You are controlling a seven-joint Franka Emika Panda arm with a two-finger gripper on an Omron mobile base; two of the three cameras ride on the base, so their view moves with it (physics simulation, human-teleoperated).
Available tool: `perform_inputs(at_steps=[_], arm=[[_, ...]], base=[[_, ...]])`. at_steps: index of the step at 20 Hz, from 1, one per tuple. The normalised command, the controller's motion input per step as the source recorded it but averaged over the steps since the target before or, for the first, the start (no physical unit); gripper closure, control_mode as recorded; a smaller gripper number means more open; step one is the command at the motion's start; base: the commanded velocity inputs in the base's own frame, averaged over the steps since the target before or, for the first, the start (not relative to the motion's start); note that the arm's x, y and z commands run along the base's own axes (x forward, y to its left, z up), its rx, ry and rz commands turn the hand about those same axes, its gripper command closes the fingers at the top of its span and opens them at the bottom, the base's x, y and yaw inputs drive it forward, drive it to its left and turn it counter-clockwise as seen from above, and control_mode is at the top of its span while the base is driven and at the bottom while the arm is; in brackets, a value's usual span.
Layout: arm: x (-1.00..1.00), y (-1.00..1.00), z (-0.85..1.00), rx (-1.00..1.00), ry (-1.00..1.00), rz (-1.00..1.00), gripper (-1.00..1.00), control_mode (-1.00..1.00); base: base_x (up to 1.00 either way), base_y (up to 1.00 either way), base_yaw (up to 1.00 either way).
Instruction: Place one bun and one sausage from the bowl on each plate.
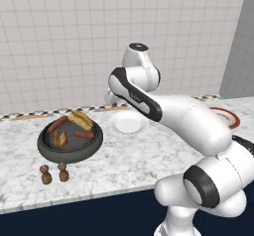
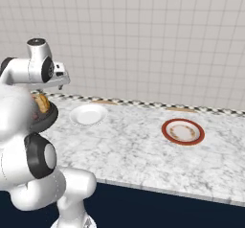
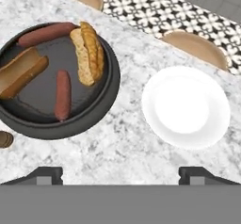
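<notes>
— What lies nearest on the table (image 1: 124, 155)?

— The table is white marble with grey veins, smooth, with a pale front edge over a dark blue cabinet face. At its near left stand two small brown turned-wood shakers (image 1: 54, 173), knobbed on top, side by side.

— And the bowl?

— Just beyond the shakers, at the left of the table: the bowl (image 1: 47, 148) is wide, shallow and round, dark grey-black with a thick rolled rim and a matte look. In it lie two golden-brown split buns, one bun (image 3: 88, 51) toward the far right side with a crusty, ridged top, the other bun (image 3: 21, 71) at the left. Two smooth reddish-brown sausages are there as well: one sausage (image 3: 62, 94) lies on the bowl's flat floor, the other sausage (image 3: 45, 34) along the far rim.

— The plates?

— The white plate (image 3: 186, 107) sits right of the bowl, near it but not touching; plain, glossy, round and shallow, with nothing on it. The red-rimmed plate (image 2: 183, 131) lies well apart to the right, with a white centre and a red-brown rim.

— How is the tool?

— The tool (image 3: 121, 175) hovers above the table between bowl and white plate, its two dark fingertips spread wide apart, gripping nothing.

— Farthest back?

— A patterned black-and-white tile strip (image 3: 155, 16) runs along the table's far edge, with pale square wall tiles (image 2: 143, 40) above it.
</notes>
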Motion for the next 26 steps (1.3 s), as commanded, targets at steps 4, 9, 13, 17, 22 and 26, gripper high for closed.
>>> perform_inputs(at_steps=[4,9,13,17,22,26], arm=[[0.25,1.0,-0.21,-0.12,0.01,0.16,-1.0,-1.0],[0.36,1.0,-0.19,-0.03,0.08,0.0,-1.0,-1.0],[0.28,0.97,-0.61,0.0,0.05,0.0,-1.0,-1.0],[0.71,0.19,-0.42,0.0,0.02,0.0,-1.0,-1.0],[0.41,-0.36,-0.15,0.04,0.05,-0.02,-1.0,-1.0],[-0.04,-0.1,-0.56,0.0,0.0,-0.09,-1.0,-1.0]], base=[[0.0,0.0,0.0],[0.0,0.0,0.0],[0.0,0.0,0.0],[0.0,0.0,0.0],[0.0,0.0,0.0],[0.0,0.0,0.0]])
